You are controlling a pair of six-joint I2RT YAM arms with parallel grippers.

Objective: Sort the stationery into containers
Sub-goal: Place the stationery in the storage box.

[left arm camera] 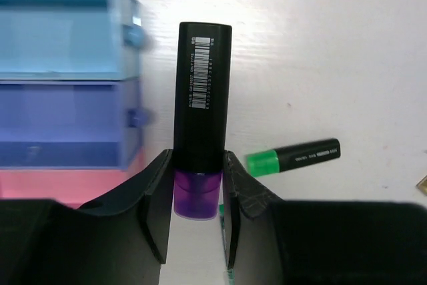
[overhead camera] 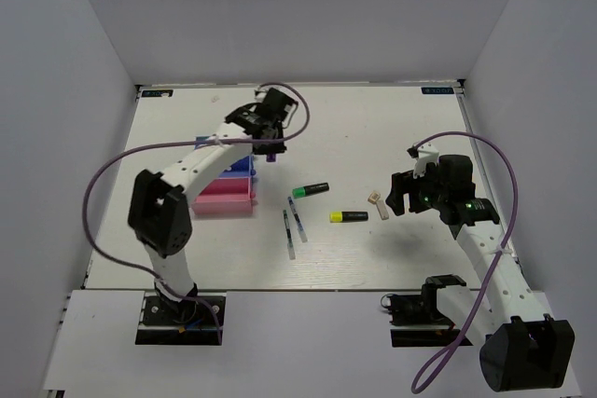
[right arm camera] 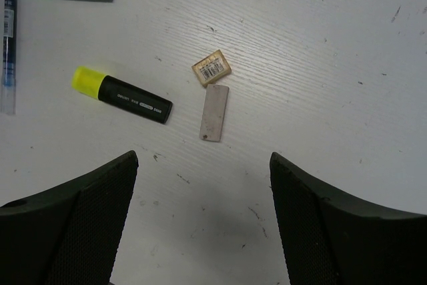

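Pinching the purple-ended highlighter (left arm camera: 202, 85) at its translucent cap, the left claw (left arm camera: 198, 168) holds the smooth black barrel pointing straight away, beside the light blue tray (left arm camera: 67, 38) and dark blue tray (left arm camera: 67, 121); the right claw (right arm camera: 203, 165) gapes wide above the flat cream piece (right arm camera: 215, 113) on the scuffed white bench (right arm camera: 333, 65).

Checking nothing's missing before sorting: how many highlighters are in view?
3: the purple highlighter is gripped by the left end effector; the green highlighter and yellow highlighter lie loose on the table. Others could hide in the trays.

top: overhead, far | wrists: close, downward | shared: green highlighter (overhead camera: 310, 190)
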